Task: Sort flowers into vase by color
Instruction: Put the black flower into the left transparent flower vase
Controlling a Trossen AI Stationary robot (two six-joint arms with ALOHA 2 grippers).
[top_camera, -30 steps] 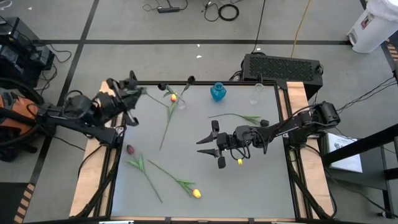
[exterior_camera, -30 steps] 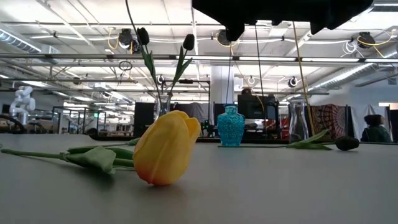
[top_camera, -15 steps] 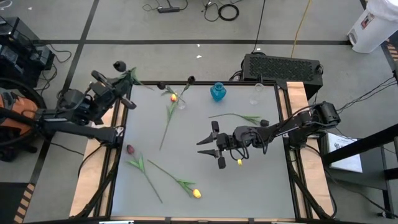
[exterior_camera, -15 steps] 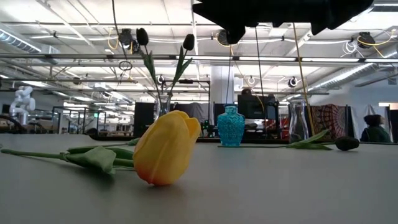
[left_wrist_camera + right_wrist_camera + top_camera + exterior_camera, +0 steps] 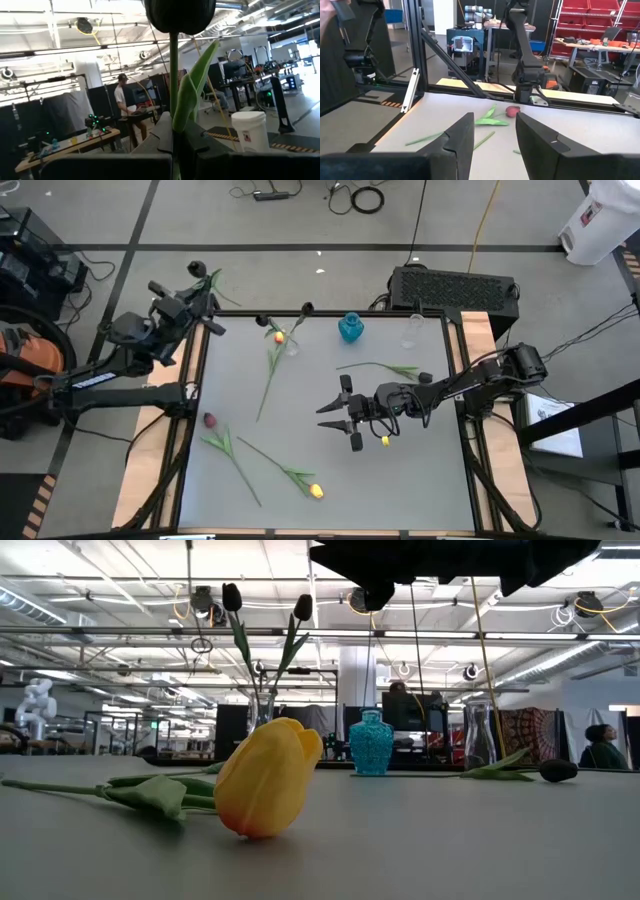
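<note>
- Two hands: left hand [image 5: 195,288], beyond the desk [image 5: 330,470] corner, clamps a black tulip [image 5: 196,270]; right hand [image 5: 338,414] hovers empty, fingers parted.
- Risk: thin stem slipping near the clear vase [image 5: 290,345].

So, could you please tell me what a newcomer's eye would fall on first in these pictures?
Probably the yellow tulip lying near the table's front edge, filling the low view. Next, the left claw, raised past the table's far left corner and shut on a black tulip held upright. Then the blue vase at the far edge, while the right claw hovers open over mid-table.
</note>
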